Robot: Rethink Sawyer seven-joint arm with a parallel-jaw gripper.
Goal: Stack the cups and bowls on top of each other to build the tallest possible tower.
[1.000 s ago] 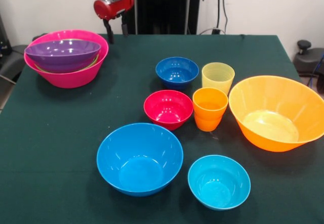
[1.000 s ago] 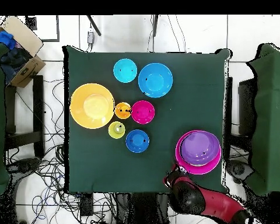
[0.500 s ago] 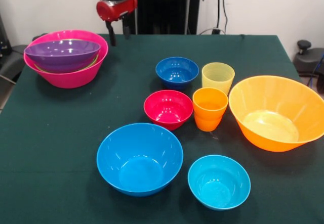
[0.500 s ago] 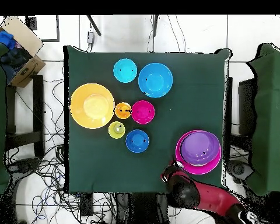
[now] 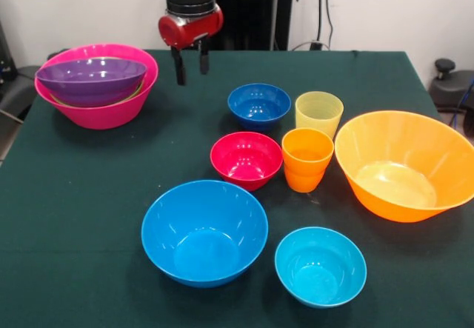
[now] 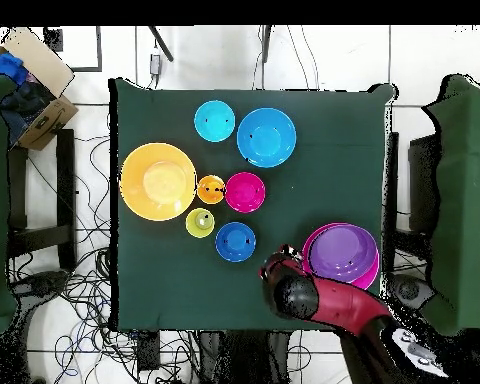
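The tower [image 5: 98, 84] stands at the far left of the front view: a pink bowl holding a purple bowl [image 5: 92, 78], with a lime green rim showing between them. It also shows in the overhead view [image 6: 341, 258]. My gripper [image 5: 189, 72] hangs open and empty above the cloth, between the tower and the dark blue bowl [image 5: 258, 105]. The red bowl [image 5: 246, 159], the sky blue bowl [image 5: 204, 231], the cyan bowl [image 5: 321, 266] and the large orange bowl [image 5: 406, 165] stand apart. The pale yellow cup [image 5: 319, 113] and the orange cup [image 5: 306, 158] stand upright side by side.
The dark green tablecloth [image 5: 89, 187] covers the table. In the overhead view the arm [image 6: 334, 310] reaches in from the bottom edge. A cardboard box [image 6: 34, 85] and cables lie on the floor beside the table.
My gripper has moved from beside the tower toward the dark blue bowl, away from the table's far edge. The bowls and cups have not moved.
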